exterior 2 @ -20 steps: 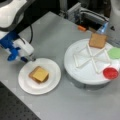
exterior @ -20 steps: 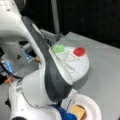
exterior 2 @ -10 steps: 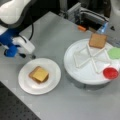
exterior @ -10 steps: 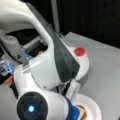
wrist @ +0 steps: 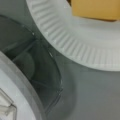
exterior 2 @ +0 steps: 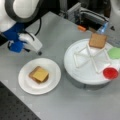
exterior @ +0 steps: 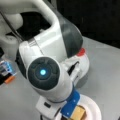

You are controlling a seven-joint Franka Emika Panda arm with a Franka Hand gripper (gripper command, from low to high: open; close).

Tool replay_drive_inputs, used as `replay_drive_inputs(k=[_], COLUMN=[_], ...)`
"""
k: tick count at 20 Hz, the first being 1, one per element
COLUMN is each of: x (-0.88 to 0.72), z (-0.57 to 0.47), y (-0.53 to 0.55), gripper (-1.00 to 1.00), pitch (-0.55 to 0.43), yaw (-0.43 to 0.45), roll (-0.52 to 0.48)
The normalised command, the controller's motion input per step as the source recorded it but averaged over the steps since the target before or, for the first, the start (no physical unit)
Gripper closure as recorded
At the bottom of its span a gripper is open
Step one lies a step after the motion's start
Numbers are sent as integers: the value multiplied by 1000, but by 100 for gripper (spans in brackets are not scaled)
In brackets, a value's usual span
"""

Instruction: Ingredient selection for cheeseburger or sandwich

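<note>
Gripper (exterior 2: 26, 44) hanging well above the grey counter (exterior 2: 62, 105), at a front view's left, just beside the upper-left rim of the white round paper plate (exterior 2: 25, 85) but not over it. Made of a white part and blue parts, with a black cable looping behind. It stands fully open; nothing seen held in it. In a front view, gripper (exterior: 62, 110) at the bottom, under the big white and dark grey wrist joint of the arm (exterior: 45, 72), which fills most of the frame and carries a glowing blue light. Arm bent downward and reaching in from a front view's top left.

On the plate, a small stack (exterior 2: 39, 74): yellow-orange cheese square on top of a darker brown layer, lying near the plate's middle. Same stack (exterior: 78, 113) seen just below the gripper in a front view. In the wrist view, edge of the cheese square (wrist: 95, 10) at the top, the ribbed plate rim (wrist: 82, 45) under it.

To a front view's right, well apart from the gripper, the white round divided tray (exterior 2: 72, 72). In its compartments: one toast-brown bread square (exterior 2: 98, 40) at the top, a green piece (exterior 2: 115, 53) at the right edge, a red disc (exterior 2: 110, 73) lower right. Other compartments bare.

No writing or label that can be read anywhere.
</note>
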Motion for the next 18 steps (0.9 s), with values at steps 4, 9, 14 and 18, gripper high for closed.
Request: replay_drive_inputs(k=[4, 9, 14, 18], x=[-923, -797, -549, -346], z=[-22, -1, 41, 17], y=[651, 646, 497, 419], gripper=[-100, -100, -100, -100], pitch=[-202, -202, -177, -135], yaw=[-318, -248, -103, -46], roll=[-433, -473, -508, -468])
